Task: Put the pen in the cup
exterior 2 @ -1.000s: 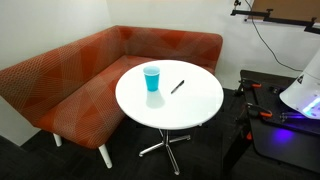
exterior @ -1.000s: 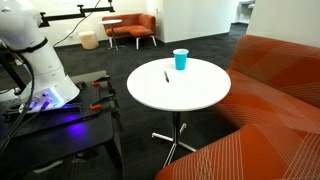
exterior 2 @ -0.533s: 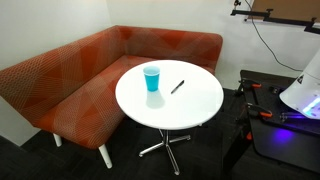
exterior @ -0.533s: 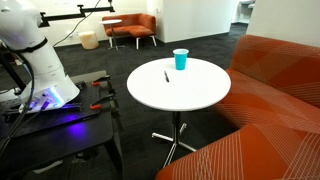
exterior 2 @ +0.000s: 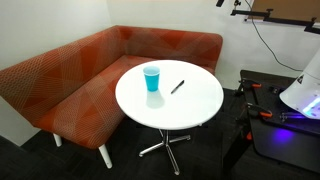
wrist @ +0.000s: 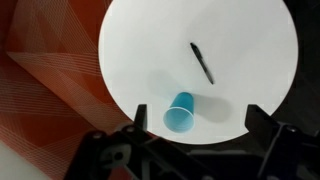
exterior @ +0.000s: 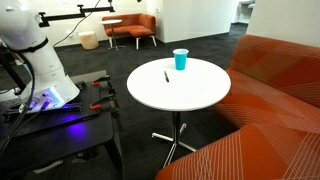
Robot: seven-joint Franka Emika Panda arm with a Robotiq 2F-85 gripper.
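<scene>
A bright blue cup (exterior: 180, 60) stands upright on the round white table (exterior: 190, 98), near its edge. It shows in both exterior views (exterior 2: 151, 78). The thin dark pen (exterior: 167, 76) lies flat on the tabletop beside the cup, a short way from it (exterior 2: 177, 87). The wrist view looks straight down on the cup (wrist: 181, 113) and the pen (wrist: 201, 62). My gripper (wrist: 200, 124) hangs high above the table with its jaws wide apart and empty. Its dark fingers (wrist: 140, 122) show at the bottom of the wrist view, either side of the cup.
An orange corner sofa (exterior 2: 70, 80) wraps round the far side of the table (exterior: 275, 90). The white robot base (exterior: 35, 65) sits on a black stand (exterior 2: 285, 130) beside the table. An orange armchair (exterior: 130, 28) and a pale round container (exterior: 89, 40) stand far back.
A dark part at the top edge of an exterior view has newly come into view. The pen and the cup have not moved.
</scene>
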